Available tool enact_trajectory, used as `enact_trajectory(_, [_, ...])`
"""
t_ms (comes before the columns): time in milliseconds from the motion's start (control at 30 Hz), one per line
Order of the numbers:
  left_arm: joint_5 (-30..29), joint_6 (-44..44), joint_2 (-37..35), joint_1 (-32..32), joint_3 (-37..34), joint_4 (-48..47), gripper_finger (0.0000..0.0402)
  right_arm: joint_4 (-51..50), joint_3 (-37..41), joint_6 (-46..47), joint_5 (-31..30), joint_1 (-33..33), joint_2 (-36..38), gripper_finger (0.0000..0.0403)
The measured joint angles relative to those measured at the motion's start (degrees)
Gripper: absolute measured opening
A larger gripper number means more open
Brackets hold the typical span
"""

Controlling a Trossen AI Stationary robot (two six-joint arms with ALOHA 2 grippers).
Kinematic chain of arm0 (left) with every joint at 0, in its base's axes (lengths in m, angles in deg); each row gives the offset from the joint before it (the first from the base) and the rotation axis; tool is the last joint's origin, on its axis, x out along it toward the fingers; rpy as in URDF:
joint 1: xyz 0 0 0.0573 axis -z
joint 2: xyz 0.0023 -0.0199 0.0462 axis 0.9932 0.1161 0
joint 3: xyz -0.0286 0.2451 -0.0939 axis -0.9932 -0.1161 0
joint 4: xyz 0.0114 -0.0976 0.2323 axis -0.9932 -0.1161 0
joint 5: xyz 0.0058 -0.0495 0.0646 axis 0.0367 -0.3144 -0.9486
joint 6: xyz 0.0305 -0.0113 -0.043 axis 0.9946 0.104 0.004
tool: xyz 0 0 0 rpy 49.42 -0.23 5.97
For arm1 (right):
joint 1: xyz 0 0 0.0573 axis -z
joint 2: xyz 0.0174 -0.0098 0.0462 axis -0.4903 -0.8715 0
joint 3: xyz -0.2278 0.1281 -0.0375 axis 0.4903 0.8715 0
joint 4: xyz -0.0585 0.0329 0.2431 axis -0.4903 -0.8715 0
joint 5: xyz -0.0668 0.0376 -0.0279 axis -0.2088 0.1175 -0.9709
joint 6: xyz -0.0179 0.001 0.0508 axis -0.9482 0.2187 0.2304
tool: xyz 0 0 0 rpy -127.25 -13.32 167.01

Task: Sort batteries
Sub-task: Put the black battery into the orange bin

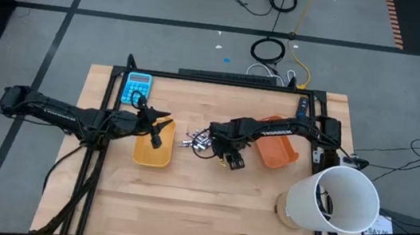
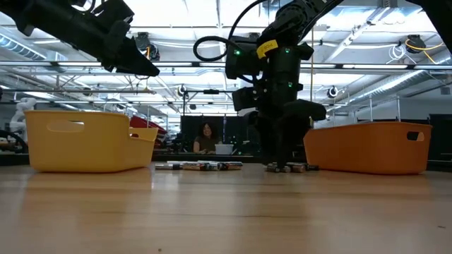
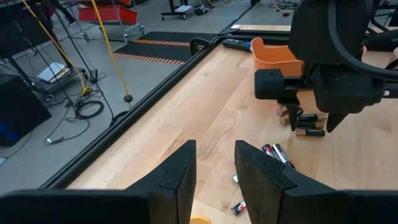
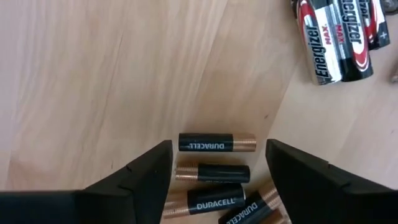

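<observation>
On the wooden tabletop (image 1: 206,213), mid-table, the right gripper (image 4: 217,163) hangs spread wide over Duracell batteries (image 4: 217,143), apparently to pick one. The left gripper (image 3: 214,167), narrowly parted and empty, hovers over the yellow tray (image 1: 151,152).

Two plastic trays sit on the table: one yellow-orange tray (image 1: 151,151) left of centre and one deeper orange tray (image 1: 278,151) right of centre. One blue calculator (image 1: 136,88) lies upper left, one white cylindrical bucket (image 1: 334,199) lower right. The right wrist view shows four black-and-copper cylindrical batteries (image 4: 217,143) at bottom centre and about three black, silver and red ones (image 4: 339,37) upper right.
</observation>
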Motion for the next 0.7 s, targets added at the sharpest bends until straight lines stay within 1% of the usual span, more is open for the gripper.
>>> enact_trajectory(100, [0.00, 0.00, 0.00, 0.02, 0.00, -0.02, 0.0121, -0.93, -0.08, 1.56, 0.03, -0.02, 0.02, 0.0273])
enact_trajectory(200, [0.00, 0.00, 0.00, 0.02, 0.00, -0.02, 0.0121, -1.70, -0.08, 3.03, 0.24, -0.02, 0.02, 0.0280])
enact_trajectory(567, [0.34, -1.38, 0.00, 0.02, 0.00, 0.02, 0.0121, -2.37, -0.08, 8.78, 0.46, -0.02, 0.04, 0.0271])
enact_trajectory(700, [0.57, -1.38, 0.00, 0.00, 0.00, 0.02, 0.0121, -2.22, -0.08, 8.14, 0.16, -0.51, 0.07, 0.0270])
